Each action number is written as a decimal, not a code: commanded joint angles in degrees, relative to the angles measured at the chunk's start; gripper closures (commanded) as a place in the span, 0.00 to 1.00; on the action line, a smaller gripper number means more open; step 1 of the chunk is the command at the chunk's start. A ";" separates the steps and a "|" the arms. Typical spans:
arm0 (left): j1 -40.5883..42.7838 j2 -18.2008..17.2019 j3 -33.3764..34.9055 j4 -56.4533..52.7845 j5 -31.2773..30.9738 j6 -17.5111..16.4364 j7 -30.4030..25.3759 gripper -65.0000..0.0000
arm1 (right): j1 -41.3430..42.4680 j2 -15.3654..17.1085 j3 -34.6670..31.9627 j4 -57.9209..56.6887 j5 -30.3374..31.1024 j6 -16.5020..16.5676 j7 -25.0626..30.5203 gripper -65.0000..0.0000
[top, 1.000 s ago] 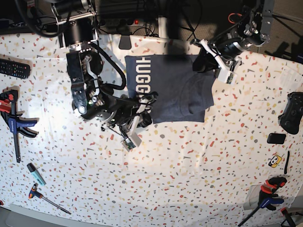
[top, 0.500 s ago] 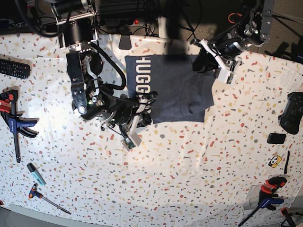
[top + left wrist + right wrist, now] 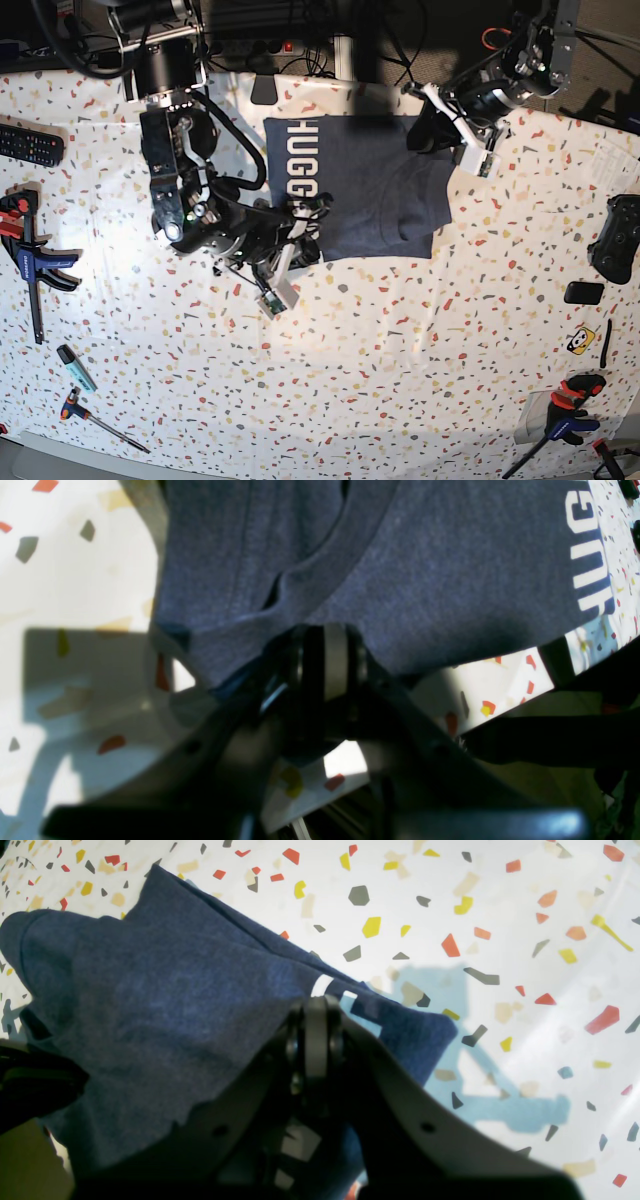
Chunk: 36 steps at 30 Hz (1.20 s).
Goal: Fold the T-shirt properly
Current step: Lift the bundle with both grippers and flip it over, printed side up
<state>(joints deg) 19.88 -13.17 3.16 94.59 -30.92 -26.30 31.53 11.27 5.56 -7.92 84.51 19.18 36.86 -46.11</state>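
Note:
The navy T-shirt point(image 3: 370, 190) lies folded into a rough rectangle at the back middle of the speckled table, with white letters along its left edge. My left gripper point(image 3: 428, 135) is at its upper right corner. In the left wrist view the left gripper point(image 3: 327, 652) is shut on the hem of the T-shirt point(image 3: 425, 580). My right gripper point(image 3: 308, 225) sits at the shirt's lower left corner. The right wrist view has the right gripper point(image 3: 315, 1025) shut, with the T-shirt point(image 3: 150, 990) bunched against its jaws and a bit of white lettering just past the tips.
A remote control point(image 3: 30, 145) and a blue clamp point(image 3: 30, 260) lie at the left edge, with a marker point(image 3: 75, 367) and a hand tool point(image 3: 95, 418) below them. On the right lie a game controller point(image 3: 615, 238), a small black object point(image 3: 583, 292) and another clamp point(image 3: 565, 420).

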 commanded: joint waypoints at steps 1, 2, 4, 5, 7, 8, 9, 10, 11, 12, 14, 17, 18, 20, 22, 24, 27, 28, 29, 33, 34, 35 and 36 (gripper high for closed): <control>-0.04 -0.22 -0.11 0.70 -0.59 -0.42 -1.27 0.93 | 1.42 0.00 0.04 0.85 0.68 0.17 1.09 1.00; -0.07 -0.22 -0.11 0.70 -0.57 -0.42 -1.44 0.93 | 1.40 0.00 0.04 0.85 0.68 0.17 1.07 1.00; -0.11 -0.22 -0.11 0.70 -0.55 -0.44 -1.60 0.93 | 1.40 0.00 0.04 0.85 0.13 0.17 1.03 1.00; -0.17 -0.22 -0.11 0.70 -0.48 -0.44 -1.57 0.93 | 1.40 0.00 0.04 0.85 -0.46 0.17 1.03 1.00; -0.20 -0.22 -0.11 0.70 1.07 -0.42 -1.62 0.93 | 1.25 0.02 0.04 0.85 -2.01 0.17 0.66 1.00; -0.20 -0.22 -0.11 0.70 2.01 -0.42 -1.62 0.93 | 1.14 0.15 0.04 0.85 -2.62 0.17 0.63 1.00; -0.20 -0.22 -0.11 0.70 2.91 -0.39 -1.75 0.93 | 0.90 0.42 0.04 0.85 -2.73 0.17 0.66 1.00; -0.20 -0.22 -0.11 0.70 3.69 0.02 -2.16 0.93 | 0.59 0.85 0.02 0.85 -2.67 0.17 0.66 1.00; -0.20 -0.22 -0.11 0.70 4.20 0.61 -3.04 0.93 | 0.28 1.25 0.04 0.85 -2.73 0.17 0.63 1.00; -0.20 -0.22 -0.11 0.70 4.66 1.99 -3.76 0.93 | -0.11 1.86 0.02 0.85 -2.69 0.17 0.66 1.00; -0.31 -0.22 -0.11 0.70 6.29 4.26 -5.86 0.93 | -1.03 2.84 0.02 0.85 -2.67 0.20 0.68 1.00; -1.05 -0.20 -0.11 0.68 8.74 5.31 -7.67 0.93 | -2.40 4.00 0.04 0.85 -2.73 0.26 0.66 1.00; -1.57 -0.20 -0.11 0.68 9.01 5.35 -7.63 0.93 | -2.93 4.13 0.07 0.85 -2.73 0.31 0.66 1.00; -2.91 -0.20 -0.11 0.61 9.01 5.33 -7.61 0.93 | -3.93 5.03 0.09 0.87 -2.71 0.39 0.66 1.00; -4.31 -0.17 -0.11 0.61 9.03 5.31 -7.63 0.93 | -5.09 5.77 0.09 1.07 -2.71 0.39 0.70 1.00; -5.84 -0.15 -0.09 0.42 9.44 5.31 -7.58 0.93 | -6.43 6.29 0.15 1.95 -2.71 0.42 0.74 1.00; -8.74 0.39 -0.04 -2.54 9.88 5.33 -7.58 0.93 | -8.63 7.17 0.42 4.46 -2.71 0.37 1.55 1.00; -9.81 0.92 -0.04 -4.33 9.88 5.31 -7.61 0.93 | -9.49 7.41 0.74 5.51 -2.71 0.39 1.66 1.00; -11.06 1.46 -0.02 -6.36 9.86 5.29 -7.63 0.93 | -10.29 7.48 1.16 6.47 -2.71 0.39 1.79 1.00; -16.41 3.39 -0.02 -14.19 9.86 4.70 -7.72 0.93 | -13.42 7.43 2.45 9.44 -2.69 0.39 2.38 1.00; -17.75 3.72 -0.04 -15.74 9.88 3.98 -7.74 0.93 | -14.08 7.43 2.45 9.90 -2.69 0.39 2.45 1.00; -19.08 4.04 -0.04 -17.09 9.84 3.21 -7.91 0.93 | -14.69 7.41 2.45 10.25 -2.47 0.39 2.71 1.00; -20.31 4.57 -0.04 -18.29 9.86 2.27 -8.11 0.93 | -15.32 7.41 2.45 10.56 -2.49 0.39 3.19 1.00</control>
<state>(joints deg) 0.01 -8.58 3.07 75.75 -20.95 -24.43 23.51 -4.64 12.78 -5.61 93.97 16.27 36.86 -43.62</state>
